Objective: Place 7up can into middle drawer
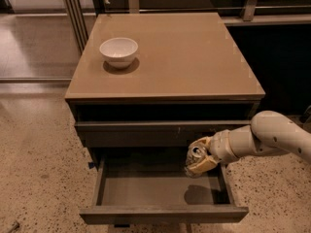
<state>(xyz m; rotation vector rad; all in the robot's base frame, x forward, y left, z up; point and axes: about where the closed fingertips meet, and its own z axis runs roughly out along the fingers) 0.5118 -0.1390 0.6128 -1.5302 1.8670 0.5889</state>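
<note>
7up can was clamped in the gripper, roughly upright, shiny top facing up. Tan fingers pressed on opposite sides of the can, one at the rear near the top rim, one at the front lower on the body. So the jaws were closed on the can, not loose. The can sat at the very tip of the gripper, on its left end, with the wrist just to the right.

Gripper and can hung over the open drawer, in its right part, toward the back, near the right side wall. The can was above the drawer's flat grey floor. A dark shadow lay on that floor just in front of and below the can. The can's base did not touch the floor yet.

The white arm came in from the right edge, crossing over the drawer's right wall at about the height of the closed drawer front. The can was just below and in front of that closed front.

The drawer was pulled well out of the cabinet. A white bowl stood on the cabinet top, back left, well apart from the can and gripper. Speckled floor lay around the cabinet.
</note>
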